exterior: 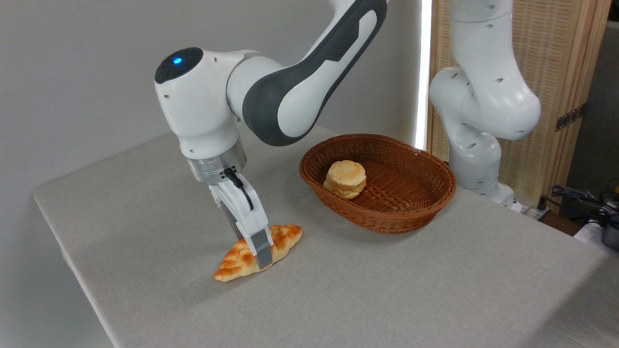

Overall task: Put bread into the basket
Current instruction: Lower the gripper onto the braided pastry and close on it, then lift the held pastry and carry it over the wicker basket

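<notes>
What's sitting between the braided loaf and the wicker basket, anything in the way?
Nothing visible on the table: bare cloth runs from the braided loaf to the wicker basket. The gripper straddles the loaf already. Only the basket's low rim needs clearing, and a scone-like bun lies in the left part of the basket.

A long braided loaf with a golden-orange crust, pale creases and pointed ends [240,258] lies flat on the grey table in the lower centre-left of the frame. An oval brown woven wicker basket with low sides [387,212] sits upright, right of centre, well apart from it.
</notes>
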You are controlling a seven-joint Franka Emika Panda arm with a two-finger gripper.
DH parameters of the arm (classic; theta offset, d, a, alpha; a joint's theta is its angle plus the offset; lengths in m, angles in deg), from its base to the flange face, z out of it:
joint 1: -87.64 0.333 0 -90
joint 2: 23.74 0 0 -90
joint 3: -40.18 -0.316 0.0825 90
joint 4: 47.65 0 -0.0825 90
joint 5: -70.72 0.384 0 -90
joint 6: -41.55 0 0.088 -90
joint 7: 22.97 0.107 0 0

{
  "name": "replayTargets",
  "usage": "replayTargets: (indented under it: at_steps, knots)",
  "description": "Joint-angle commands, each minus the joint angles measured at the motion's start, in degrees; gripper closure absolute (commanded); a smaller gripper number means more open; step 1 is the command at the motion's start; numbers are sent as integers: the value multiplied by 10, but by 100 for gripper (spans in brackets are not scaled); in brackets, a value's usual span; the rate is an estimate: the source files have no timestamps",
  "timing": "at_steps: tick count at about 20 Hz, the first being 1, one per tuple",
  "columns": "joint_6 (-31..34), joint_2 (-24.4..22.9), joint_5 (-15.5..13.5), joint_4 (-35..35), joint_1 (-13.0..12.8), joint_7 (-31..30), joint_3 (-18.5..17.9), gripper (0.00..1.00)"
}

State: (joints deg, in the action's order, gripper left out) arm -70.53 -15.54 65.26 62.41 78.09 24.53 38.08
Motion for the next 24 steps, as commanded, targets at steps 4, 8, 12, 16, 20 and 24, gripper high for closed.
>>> replayTargets:
  at_steps: [4, 8, 12, 16, 20, 24]
  knots:
    - [-15, -1, 5, 4, 0, 10, -1, 49]
    - [-14, -2, 5, 4, 1, 11, -1, 49]
    - [-14, -2, 5, 4, 1, 10, -1, 49]
    - [-13, -3, 5, 4, 1, 11, -1, 49]
    - [-9, -7, 5, 3, 1, 10, -1, 48]
    - [-7, -43, -3, 3, 1, 6, -1, 45]
